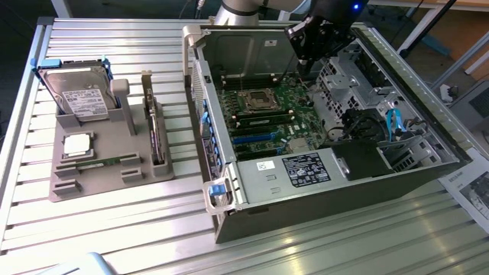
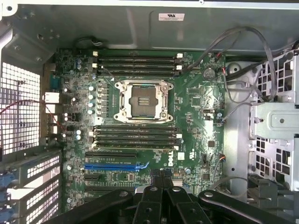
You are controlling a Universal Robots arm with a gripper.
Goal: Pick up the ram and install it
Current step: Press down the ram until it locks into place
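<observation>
Over the open case (image 1: 321,189), in the exterior view, I have the gripper (image 1: 310,57) hanging at the far end, above the motherboard (image 1: 271,117) and nowhere near the parts. My ram (image 1: 99,164) lies on the grey holder (image 1: 99,180) at that view's left, well apart from the case — a thin green stick lying low in its slot on the near part of the holder, just nearer than the silver processor (image 1: 78,145). The hard drive (image 1: 80,97) stands at the holder's far end and a dark card (image 1: 155,134) stands on edge along its right side.

From the wrist view I look straight down into the case. The gripper (image 2: 163,186) has its fingers pressed together with nothing between them. Below lie the empty processor socket (image 2: 140,100) and the ram slots (image 2: 135,63) on either side of it; all of them look unfilled, as far as I can judge.

I judge the stick to be very light, stiff and brittle, with chips and edge contacts that should not be pinched. I would take it across its thickness at the middle of the long upper edge, where the holder leaves it free. Its smooth faces may slip under a weak grip.
</observation>
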